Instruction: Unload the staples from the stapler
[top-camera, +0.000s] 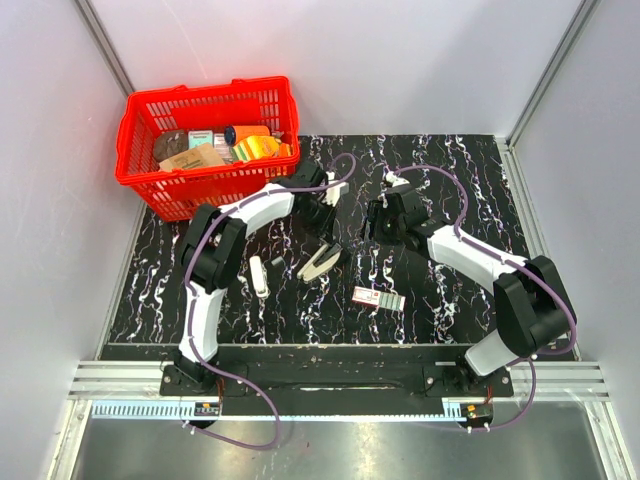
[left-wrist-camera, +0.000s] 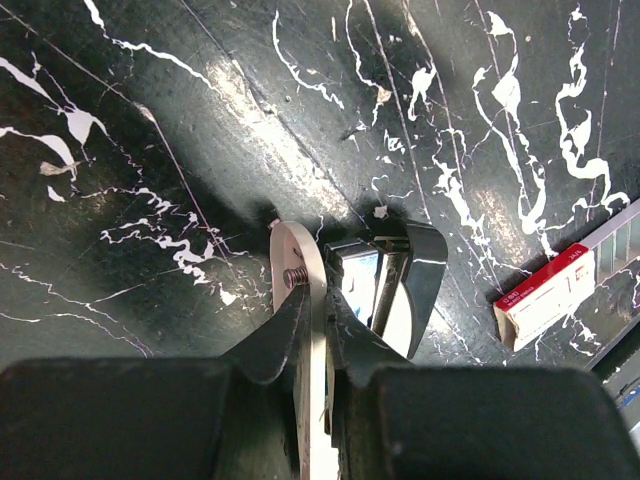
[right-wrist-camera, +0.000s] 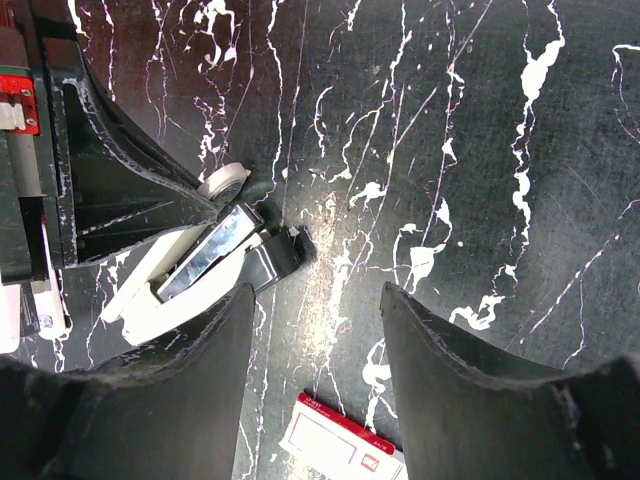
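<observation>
Currently clamping the left gripper (left-wrist-camera: 315, 300) narrowly onto the opened stapler (top-camera: 320, 262) at the middle of the black marbled table (top-camera: 460, 190), and holding the right gripper (right-wrist-camera: 318, 310) spread wide near it on the right.

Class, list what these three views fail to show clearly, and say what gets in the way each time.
Stapler channel, loaded or not: left wrist view, glare and the left end effector obscure it.
Red-and-white box: right wrist view, cut off by the bottom edge; print unreadable.
Basket contents: top view, too small, lower items covered.
White piece: top view, too small to identify.
</observation>
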